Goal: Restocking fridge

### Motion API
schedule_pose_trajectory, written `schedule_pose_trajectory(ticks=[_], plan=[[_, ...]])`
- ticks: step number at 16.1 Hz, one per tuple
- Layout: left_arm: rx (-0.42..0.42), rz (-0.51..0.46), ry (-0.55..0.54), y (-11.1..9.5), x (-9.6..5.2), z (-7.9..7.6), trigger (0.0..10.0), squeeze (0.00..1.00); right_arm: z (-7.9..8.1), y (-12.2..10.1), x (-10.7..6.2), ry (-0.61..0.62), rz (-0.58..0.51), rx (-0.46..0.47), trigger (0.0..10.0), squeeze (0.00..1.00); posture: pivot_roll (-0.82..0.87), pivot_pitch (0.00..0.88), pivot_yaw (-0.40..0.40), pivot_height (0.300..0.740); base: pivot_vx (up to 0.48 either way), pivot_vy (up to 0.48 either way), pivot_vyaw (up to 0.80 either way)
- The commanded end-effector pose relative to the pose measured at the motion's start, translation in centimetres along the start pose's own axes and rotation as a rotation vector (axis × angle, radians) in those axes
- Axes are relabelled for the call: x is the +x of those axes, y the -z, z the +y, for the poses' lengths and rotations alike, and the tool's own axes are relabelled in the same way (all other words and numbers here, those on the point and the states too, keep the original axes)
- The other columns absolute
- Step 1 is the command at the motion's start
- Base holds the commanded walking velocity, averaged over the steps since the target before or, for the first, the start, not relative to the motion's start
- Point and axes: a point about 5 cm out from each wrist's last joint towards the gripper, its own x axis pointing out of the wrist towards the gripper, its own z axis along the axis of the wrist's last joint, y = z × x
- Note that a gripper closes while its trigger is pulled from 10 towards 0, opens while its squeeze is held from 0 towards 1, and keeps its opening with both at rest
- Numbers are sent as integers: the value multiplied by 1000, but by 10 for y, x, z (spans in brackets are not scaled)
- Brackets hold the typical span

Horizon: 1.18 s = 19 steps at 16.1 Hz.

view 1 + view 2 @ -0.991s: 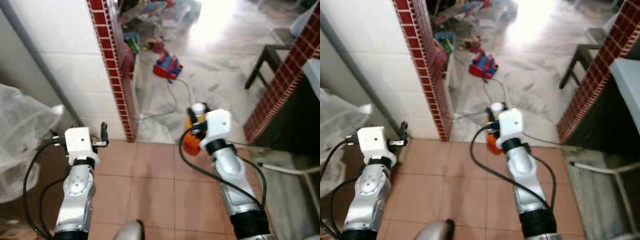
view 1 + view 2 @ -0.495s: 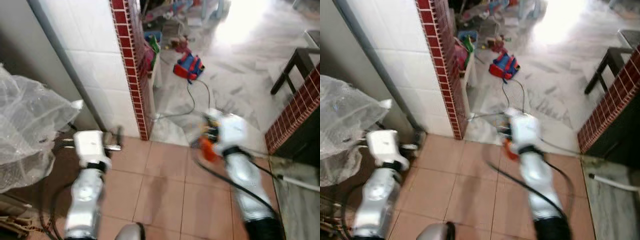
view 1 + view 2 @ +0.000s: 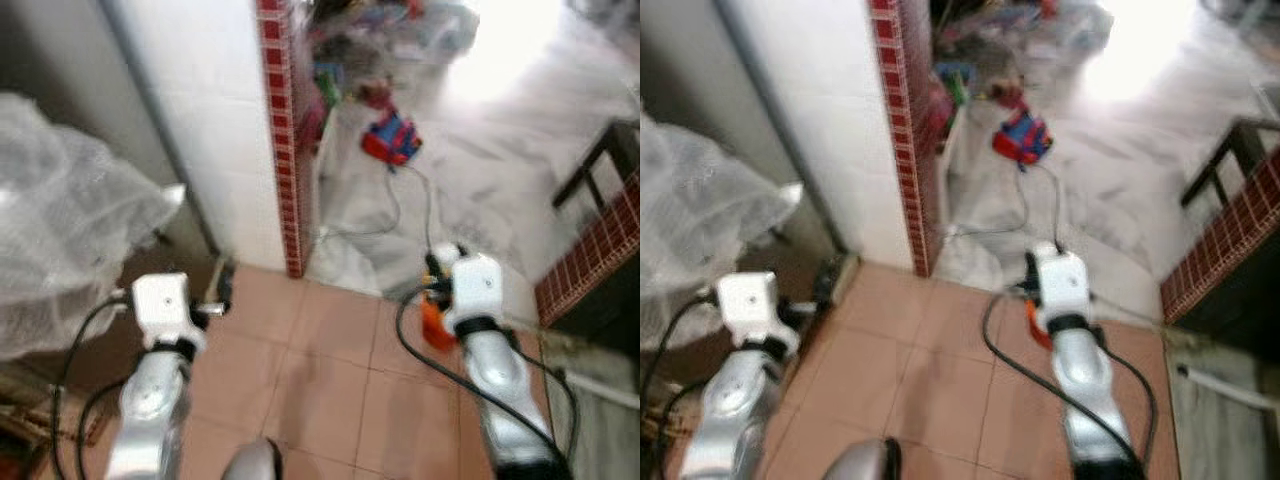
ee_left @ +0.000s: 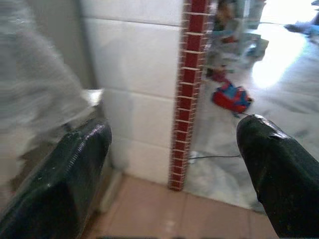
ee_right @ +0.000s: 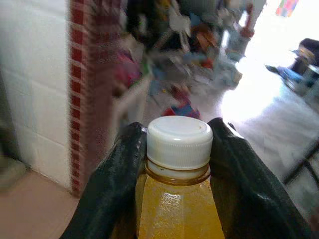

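Tiled floor at a white wall end (image 3: 225, 120) trimmed in red brick (image 3: 283, 150); robot in transit, bottle in hand.

Terracotta floor tiles (image 3: 320, 370) underfoot give way to pale marble beyond, where a red-and-blue toy (image 3: 391, 138) and a trailing cable lie; crumpled clear plastic sheeting (image 3: 60, 250) sits on the robot's left. Right gripper (image 5: 177, 164) pinches the neck of an orange juice bottle (image 5: 178, 214) just under its white cap (image 5: 179, 142), fingers pressed on both sides, bottle upright, probably so it rides steady while walking. Left gripper (image 4: 174, 164) is held forward with fingers spread wide, nothing between them, likely kept free for the fridge door. No fridge identified yet; head views blurred.
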Motion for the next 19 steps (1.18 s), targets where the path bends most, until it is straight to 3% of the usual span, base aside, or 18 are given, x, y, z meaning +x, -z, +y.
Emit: schedule_pose_trajectory(ticks=[1, 6, 10, 15, 19], plan=[[-9, -1, 14, -2, 1, -4, 10000, 0, -1, -8, 3, 0, -39, 0, 10000, 0, 48, 20, 27, 740, 0, 345, 800], [-15, 9, 12, -1, 0, -5, 10000, 0, -3, -10, 4, -2, -40, 19, 10000, 0, 48, 29, 22, 740, 0, 353, 724], [-21, 17, 17, 0, 1, -7, 10000, 0, -3, -11, 6, -5, -42, 51, 10000, 0, 47, 33, 19, 740, 0, 345, 0], [-19, 35, 6, 2, 2, -7, 10000, 0, -4, -12, 11, -3, -44, 53, 10000, 0, 48, 34, 14, 740, 0, 0, 0], [-25, 34, 20, 2, 3, -9, 10000, 0, -3, -12, 12, -9, -36, 60, 10000, 0, 47, 34, 13, 740, 0, 446, -306]])
